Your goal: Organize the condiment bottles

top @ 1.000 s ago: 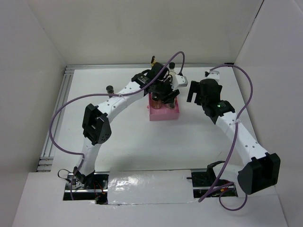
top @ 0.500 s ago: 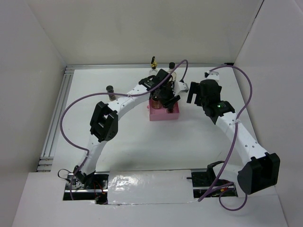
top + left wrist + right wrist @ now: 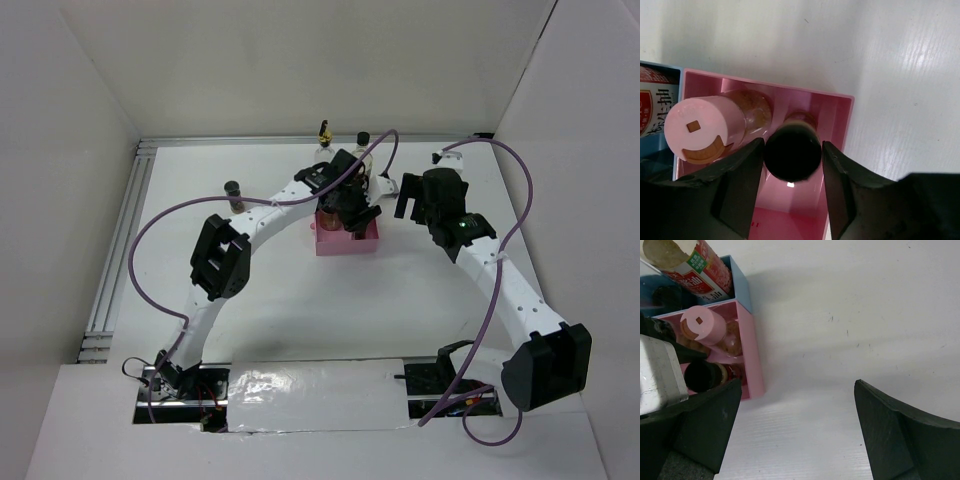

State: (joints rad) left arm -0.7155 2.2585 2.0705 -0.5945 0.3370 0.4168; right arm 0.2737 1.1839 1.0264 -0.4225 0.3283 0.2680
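My left gripper (image 3: 792,150) is opening around a dark-lidded spice jar (image 3: 792,152) that stands upright inside the pink tray (image 3: 840,107), next to the pink-capped jar (image 3: 697,127). In the top view the left gripper (image 3: 350,212) is over the pink tray (image 3: 345,243). The red-label bottle (image 3: 705,270) stands in the blue tray (image 3: 742,282). The yellow-black pourer top (image 3: 325,131) and a black cap (image 3: 362,139) show behind the left arm. Another dark-lidded jar (image 3: 232,190) stands alone at the left. My right gripper (image 3: 796,385) is open and empty over bare table, right of the pink tray (image 3: 752,360).
An aluminium rail (image 3: 120,240) runs along the table's left edge. White walls close the back and both sides. The two arms' wrists are close together near the trays (image 3: 400,195).
My left gripper has moved down, settling over the pink tray with the jar. The tall bottles' tops have come into clearer view behind it. The right arm has not moved.
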